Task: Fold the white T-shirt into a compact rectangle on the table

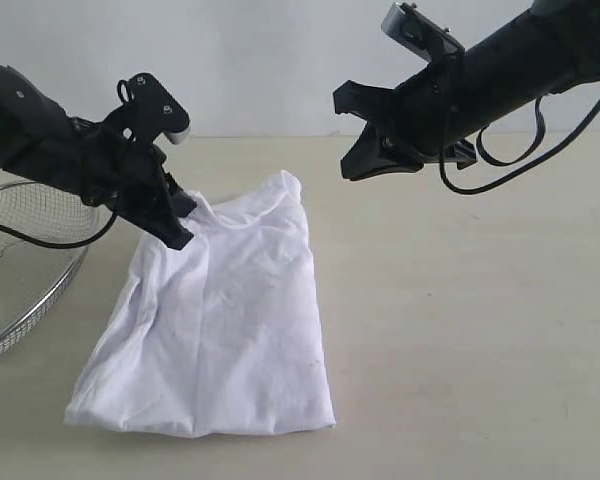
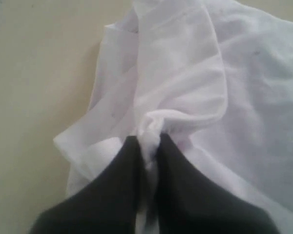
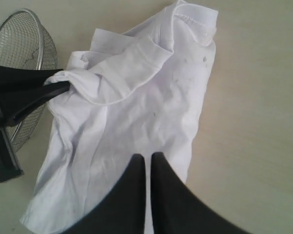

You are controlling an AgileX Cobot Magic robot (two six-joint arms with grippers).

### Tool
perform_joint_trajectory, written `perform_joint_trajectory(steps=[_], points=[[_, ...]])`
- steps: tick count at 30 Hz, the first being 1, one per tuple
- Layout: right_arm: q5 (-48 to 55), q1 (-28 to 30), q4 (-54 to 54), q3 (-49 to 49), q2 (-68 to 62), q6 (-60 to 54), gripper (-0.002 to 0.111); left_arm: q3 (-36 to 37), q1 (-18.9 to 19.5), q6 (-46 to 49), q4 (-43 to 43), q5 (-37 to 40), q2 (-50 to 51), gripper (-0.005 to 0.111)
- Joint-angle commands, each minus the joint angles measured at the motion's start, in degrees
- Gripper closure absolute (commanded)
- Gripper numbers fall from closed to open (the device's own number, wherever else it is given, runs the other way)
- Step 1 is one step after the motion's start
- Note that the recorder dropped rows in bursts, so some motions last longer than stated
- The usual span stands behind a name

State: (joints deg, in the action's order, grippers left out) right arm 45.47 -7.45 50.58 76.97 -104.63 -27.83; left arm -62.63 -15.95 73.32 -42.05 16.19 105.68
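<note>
Exterior view, table: the broad matte beige tabletop (image 1: 480, 350) fills the lower frame and is bare on the right half.
Shirt: the white short-sleeved cotton T-shirt (image 1: 220, 340) lies at lower centre-left. It is gathered into a long, narrow panel that runs from the lower edge up toward mid-frame. No sleeve sticks out to either side, and no red band shows. The near end lies flat on the table, while the far end is rumpled and raised off the surface.
Basket: a round steel wire-mesh basket (image 1: 20, 290) sits at the left edge, just beside the shirt and apart from it.
Left gripper: the left gripper (image 2: 147, 141) is clenched on a bunched ridge of cloth at the shirt's far left corner, holding that corner up. A curved seam, probably the neckline, lies just beyond the pinch.
Right gripper: the right gripper (image 3: 147, 157) hangs in the upper right of the exterior view, well above the table. Its fingers are drawn together on nothing, and it is clear of the shirt.
Done, as judged: the lengthwise folds seem to be in, since the shirt is already a narrow strip.
Left, as judged: the raised far end has yet to be brought over the near end to shorten the strip. The wrinkles and uneven edges then need squaring before it counts as a compact rectangle.
</note>
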Motion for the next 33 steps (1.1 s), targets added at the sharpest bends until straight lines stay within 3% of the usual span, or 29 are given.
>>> perform_joint_trajectory(steps=[1, 10, 28, 33], points=[[0.6, 0.5, -0.2, 0.3, 0.7, -0.2, 0.108, 0.3, 0.3, -2.4, -0.1, -1.8, 0.4, 0.099], [1.7, 0.5, -0.2, 0.3, 0.7, -0.3, 0.108, 0.3, 0.5, -5.4, -0.1, -8.3, 0.3, 0.054], [2.3, 0.5, -0.2, 0.3, 0.7, -0.6, 0.108, 0.3, 7.4, -10.4, -0.1, -8.9, -1.3, 0.055], [2.3, 0.5, -0.2, 0.3, 0.7, -0.7, 0.108, -0.1, 7.5, -10.4, 1.0, -8.7, -3.3, 0.055]])
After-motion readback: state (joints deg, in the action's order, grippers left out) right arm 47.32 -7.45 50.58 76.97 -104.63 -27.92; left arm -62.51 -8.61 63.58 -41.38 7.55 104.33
